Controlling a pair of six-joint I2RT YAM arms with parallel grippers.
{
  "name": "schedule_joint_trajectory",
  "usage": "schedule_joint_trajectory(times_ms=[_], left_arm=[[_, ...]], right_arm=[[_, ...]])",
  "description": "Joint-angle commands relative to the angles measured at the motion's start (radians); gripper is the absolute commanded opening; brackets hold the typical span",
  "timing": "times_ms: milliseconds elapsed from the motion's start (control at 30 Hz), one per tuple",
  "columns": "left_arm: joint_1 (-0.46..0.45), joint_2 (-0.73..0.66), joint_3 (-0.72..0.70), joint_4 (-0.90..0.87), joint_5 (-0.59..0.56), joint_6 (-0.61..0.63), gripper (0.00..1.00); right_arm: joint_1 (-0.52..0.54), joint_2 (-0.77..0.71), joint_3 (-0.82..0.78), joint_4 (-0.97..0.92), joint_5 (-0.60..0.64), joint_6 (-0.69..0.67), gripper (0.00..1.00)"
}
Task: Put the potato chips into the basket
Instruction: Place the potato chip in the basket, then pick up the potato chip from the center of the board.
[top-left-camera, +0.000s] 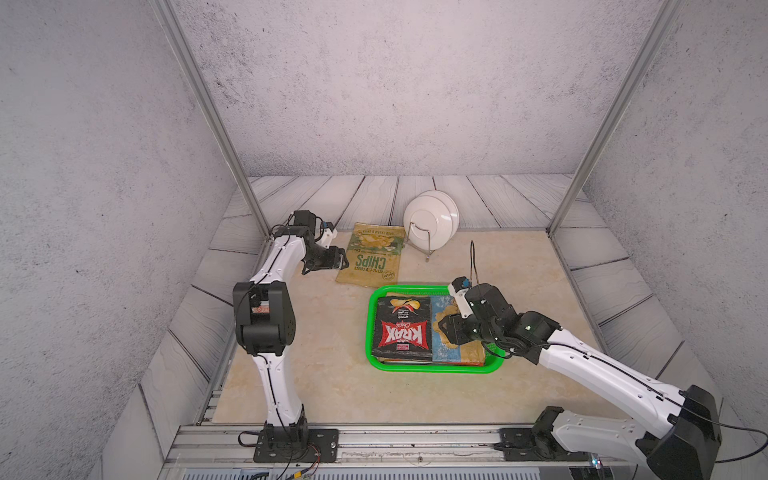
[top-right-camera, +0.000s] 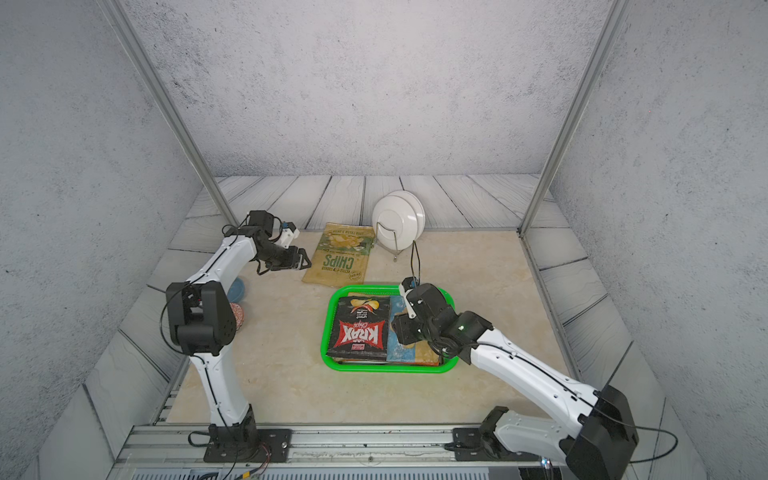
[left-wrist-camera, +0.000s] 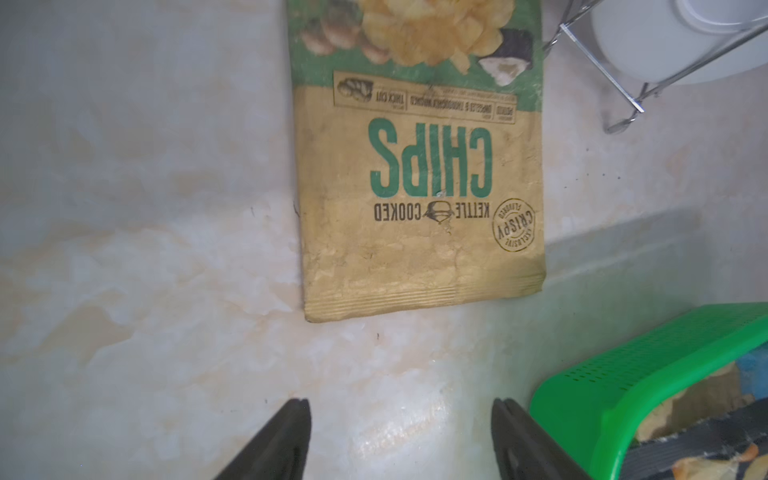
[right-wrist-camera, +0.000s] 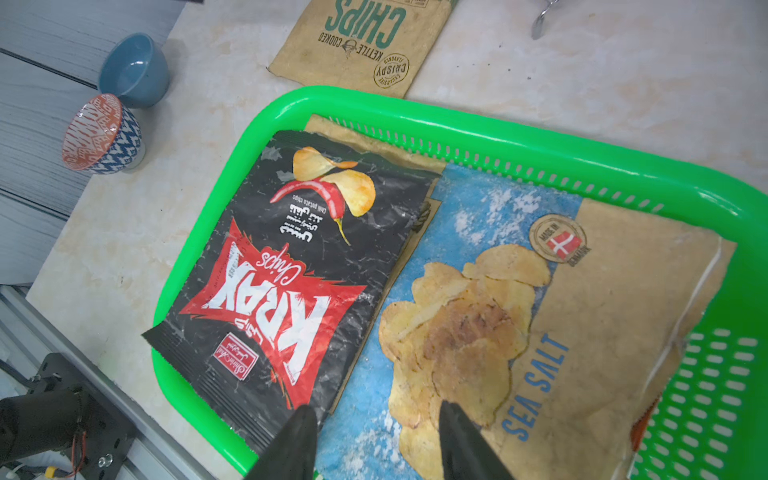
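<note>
Outside, just beside 1 green basket (top-left-camera: 432, 369): 1 tan CHIPS bag (top-left-camera: 372, 259), flat. Inside: 1 black Krax bag (top-left-camera: 403, 328) overlapping 1 blue sea-salt bag (right-wrist-camera: 498, 291). L gripper (left-wrist-camera: 401, 440) part-open, empty, nr CHIPS bag; R gripper (right-wrist-camera: 374, 444) half-open, empty, over basket. 2 plates (top-left-camera: 428, 222), 2 bowls (right-wrist-camera: 135, 68).

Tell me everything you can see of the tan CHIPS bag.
The tan CHIPS bag is a flat, creased, paper-looking pouch: a green panel picturing chips at its far end, green "CHIPS" lettering, "KETTLE COOKED", a round "CRISPY" stamp and a ribbed seal at the near end. It lies face up on the table, outside the green basket, just beyond its far rim, beside the plate rack. The open left gripper is near it without touching.
</note>
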Motion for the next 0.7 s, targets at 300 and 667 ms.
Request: schedule_joint_trajectory(times_ms=[300, 667], left_arm=[[0.019, 0.112, -0.103, 0.192, 0.072, -0.31, 0.74], [0.021, 0.108, -0.256, 0.409, 0.061, -0.53, 0.83]], right_arm=[[0.002, -0.023, -0.038, 0.047, 0.001, 0.022, 0.52], [0.0, -0.02, -0.045, 0.059, -0.007, 0.031, 0.52]])
